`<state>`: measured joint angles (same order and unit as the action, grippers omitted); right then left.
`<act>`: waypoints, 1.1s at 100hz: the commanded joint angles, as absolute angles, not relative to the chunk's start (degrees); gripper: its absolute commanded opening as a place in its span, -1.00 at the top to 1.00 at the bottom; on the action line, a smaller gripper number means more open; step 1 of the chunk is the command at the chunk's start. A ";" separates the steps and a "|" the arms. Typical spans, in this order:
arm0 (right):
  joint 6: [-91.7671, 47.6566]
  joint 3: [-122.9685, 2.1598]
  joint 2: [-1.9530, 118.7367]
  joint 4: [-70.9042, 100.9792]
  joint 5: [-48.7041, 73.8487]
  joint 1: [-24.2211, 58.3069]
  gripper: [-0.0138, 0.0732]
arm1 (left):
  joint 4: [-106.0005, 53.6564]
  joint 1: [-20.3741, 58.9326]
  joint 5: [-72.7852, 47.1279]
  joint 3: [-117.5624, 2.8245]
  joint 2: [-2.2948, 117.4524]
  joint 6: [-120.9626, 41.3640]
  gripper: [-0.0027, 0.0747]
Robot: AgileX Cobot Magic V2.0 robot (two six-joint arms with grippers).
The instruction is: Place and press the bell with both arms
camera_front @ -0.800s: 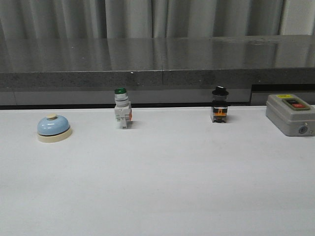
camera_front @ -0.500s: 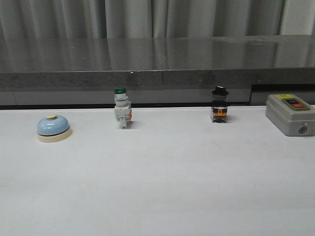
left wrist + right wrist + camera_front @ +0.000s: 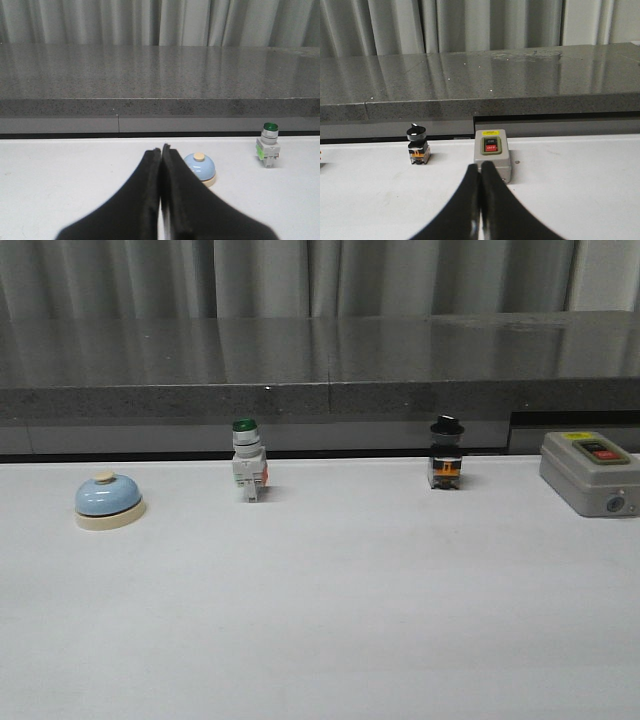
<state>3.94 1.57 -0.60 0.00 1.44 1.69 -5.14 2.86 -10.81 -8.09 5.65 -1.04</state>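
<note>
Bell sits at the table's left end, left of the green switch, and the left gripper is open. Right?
Not quite: the left gripper is shut, its fingers pressed together in the left wrist view. The bell does sit at the table's left end, left of the green switch.

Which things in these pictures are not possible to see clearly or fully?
- Both arms: absent from the front view.
- Bell: near side hidden by left gripper, left wrist view.
- Grey box: lower front hidden by right gripper, right wrist view.
- Grey box: cut by front view's edge.
</note>
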 commanded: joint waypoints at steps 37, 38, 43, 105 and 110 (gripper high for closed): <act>3.63 0.67 -1.69 -0.63 -3.26 1.42 0.82 | -5.78 2.84 -12.98 -28.13 34.15 -2.18 0.90; 3.63 0.67 -1.69 -0.63 -3.26 1.42 0.82 | -5.78 2.84 -12.98 -28.71 35.16 -2.51 0.85; 3.63 0.67 -1.69 -0.63 -3.26 1.42 0.82 | -5.78 2.84 -12.98 -31.03 38.65 -4.09 0.62; 3.63 0.67 -1.69 -0.63 -3.26 1.42 0.82 | -8.96 6.44 -32.22 -63.34 81.34 -4.09 -0.71; 3.63 0.67 -1.69 -0.63 -3.26 1.42 0.82 | -8.96 7.05 -34.02 -66.16 84.50 -4.09 -0.71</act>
<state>3.94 1.57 -0.60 0.00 1.44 1.69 -7.99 5.66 -33.11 -60.13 81.21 -3.95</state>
